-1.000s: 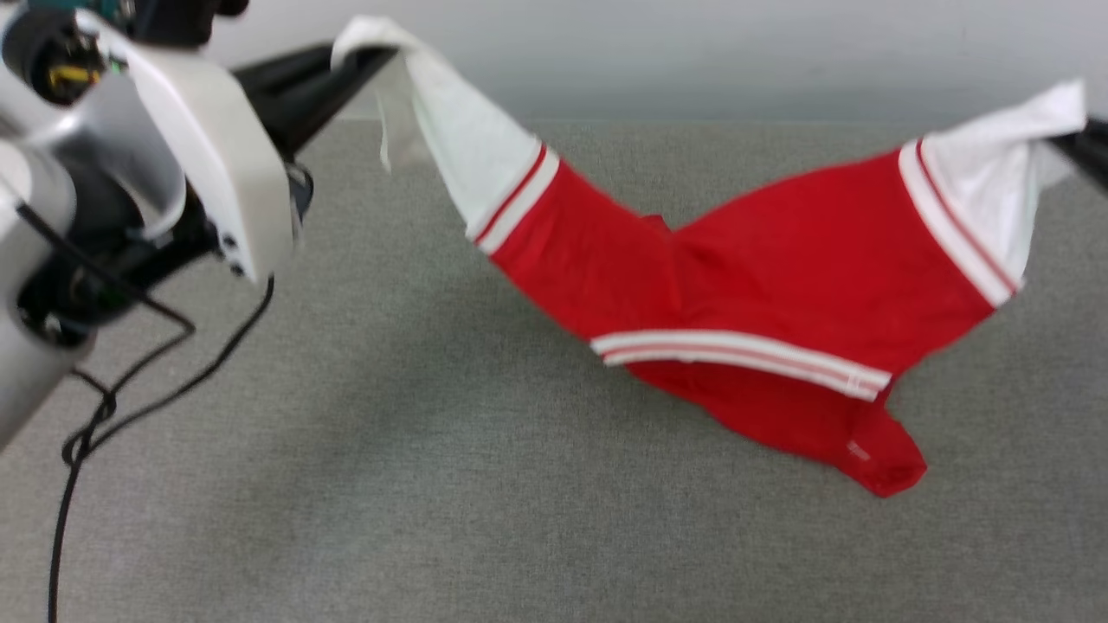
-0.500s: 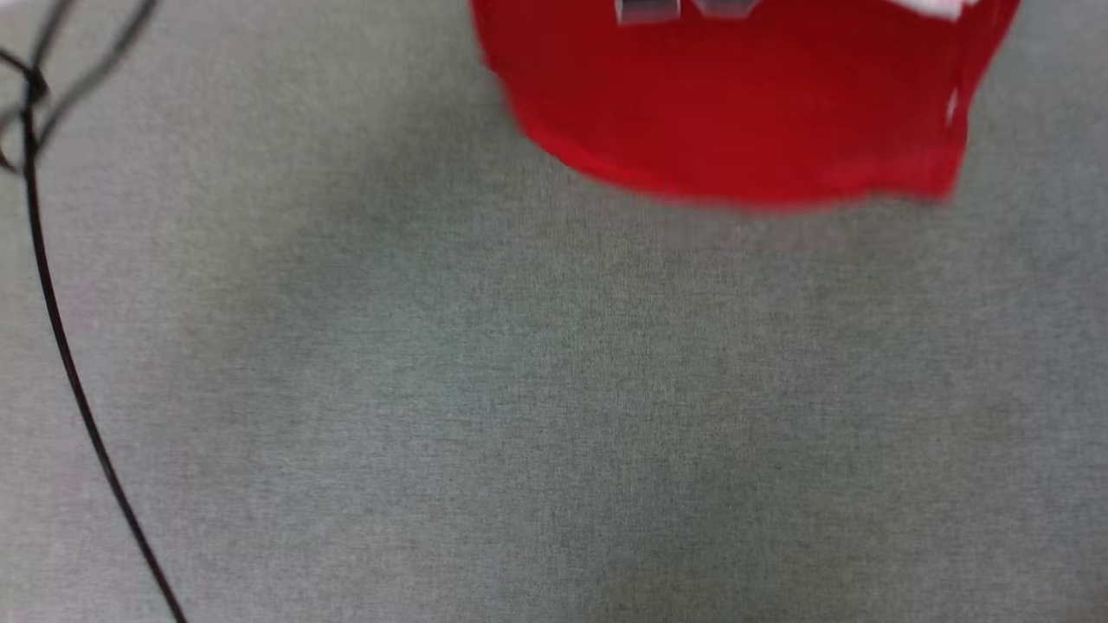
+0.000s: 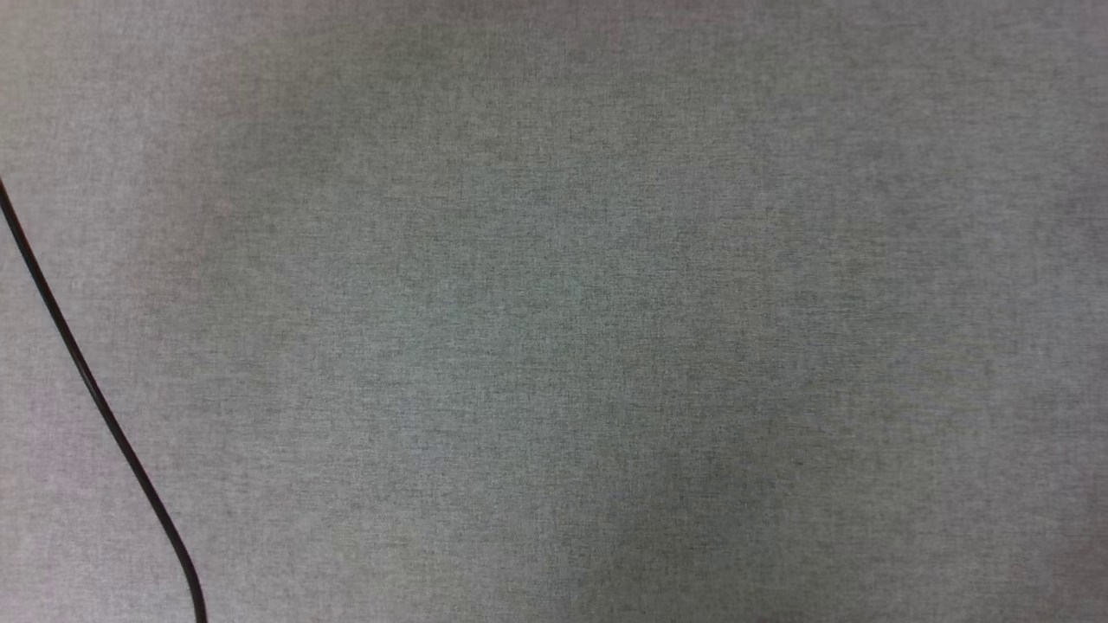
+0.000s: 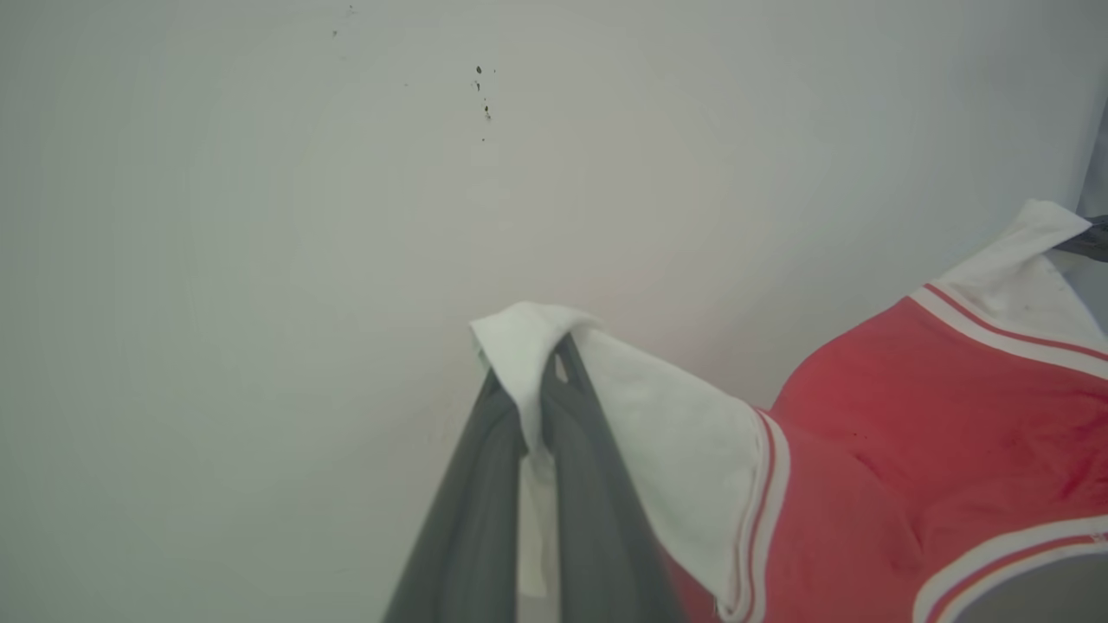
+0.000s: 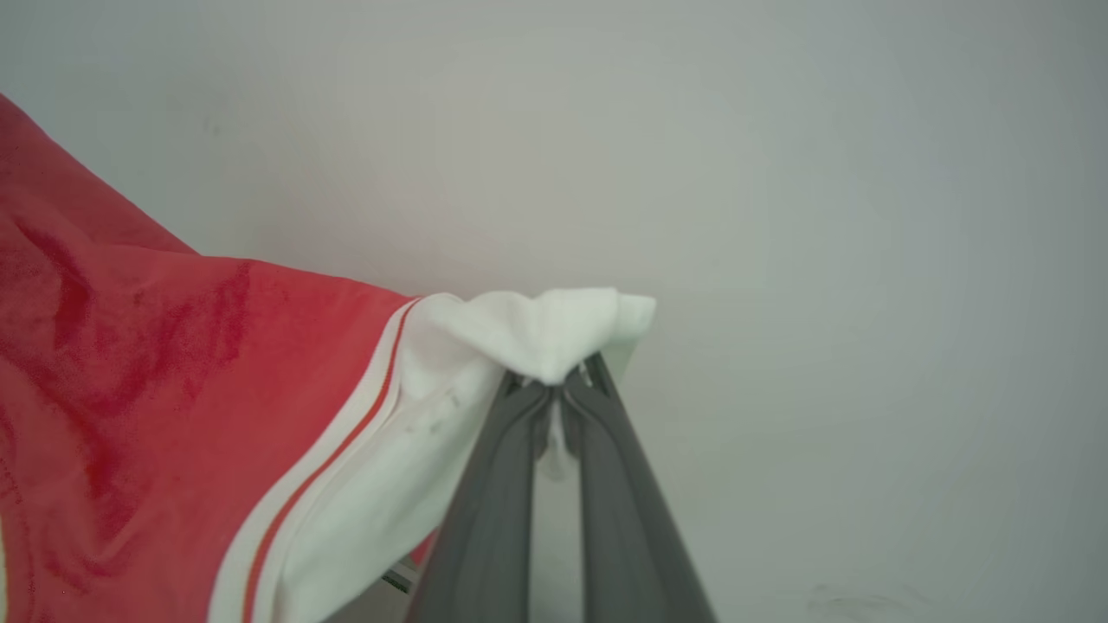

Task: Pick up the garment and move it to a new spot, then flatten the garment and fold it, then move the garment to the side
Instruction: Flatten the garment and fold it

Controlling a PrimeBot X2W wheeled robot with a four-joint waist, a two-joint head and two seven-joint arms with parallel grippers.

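Head camera: pitched downward over the last second. The displacement in the head view is both camera motion and motion of the grippers and garment. One second ago the garment (image 4: 866,433) hung mid-frame between the left gripper (image 4: 541,368) and the right gripper (image 5: 558,385). Half a second ago its red hem lay at the top edge. The frame now covers grey surface (image 3: 606,303) on the robot's side of both grippers. The black cable (image 3: 95,398) now runs from left edge to bottom edge.

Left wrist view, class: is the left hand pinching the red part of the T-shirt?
No: the left hand is shut on a white sleeve of the T-shirt.
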